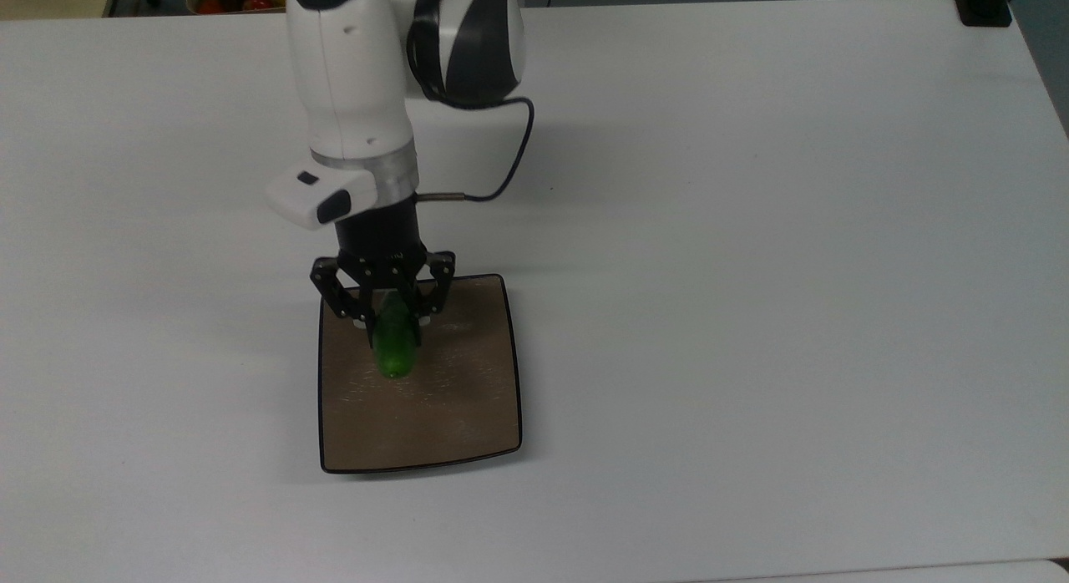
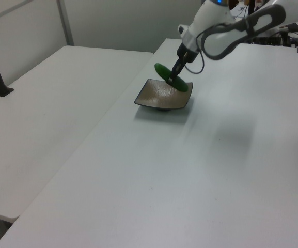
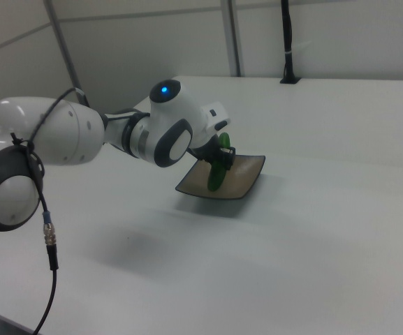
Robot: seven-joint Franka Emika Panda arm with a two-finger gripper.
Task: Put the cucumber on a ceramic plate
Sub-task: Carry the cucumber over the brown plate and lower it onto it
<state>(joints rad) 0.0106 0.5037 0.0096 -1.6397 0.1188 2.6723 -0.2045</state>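
Green cucumber (image 1: pixel 395 342) hangs clenched in the pincer (image 1: pixel 392 322) over the tan ceramic plate (image 1: pixel 455 408) (toward the top view's upper left), on a white surface (image 1: pixel 752 274).

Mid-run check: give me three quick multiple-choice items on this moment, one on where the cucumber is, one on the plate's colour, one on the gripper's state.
1. Where is the cucumber?
A. Lying on the bare table far from the plate
B. Held above the plate
C. On the floor

2. What colour is the plate?
A. Tan-brown with a dark rim
B. Bright blue
C. White with red dots

3. What is the gripper doing?
A. Open and holding nothing
B. Shut on the plate's rim
C. Shut on the cucumber

Answers: 1 B, the cucumber hangs over the plate in the top view; 2 A, its glossy surface is tan-brown inside a thin dark edge; 3 C, the gripper has its fingers closed on the cucumber's upper part.
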